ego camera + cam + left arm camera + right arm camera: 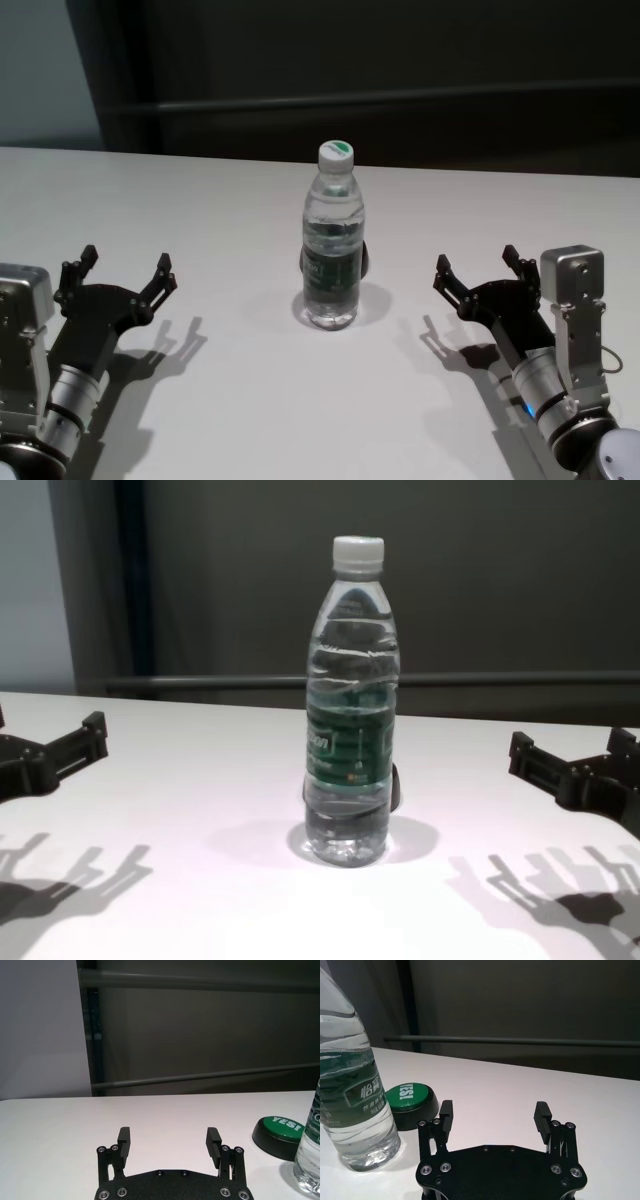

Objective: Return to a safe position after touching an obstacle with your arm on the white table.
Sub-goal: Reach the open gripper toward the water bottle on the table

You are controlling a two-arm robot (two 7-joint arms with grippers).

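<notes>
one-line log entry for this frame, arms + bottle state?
left gripper: open, low over table, left of bottle | right gripper: open, right of bottle | bottle: upright, untouched | green button: behind bottle

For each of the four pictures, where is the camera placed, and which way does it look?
Head: high, looking down at bottle on table; left gripper, right gripper open.
Chest: low, level with bottle; fingertips at both edges.
Left wrist: behind own fingers, facing forward.
Right wrist: same, bottle close.
Both wrist views share the green button.
</notes>
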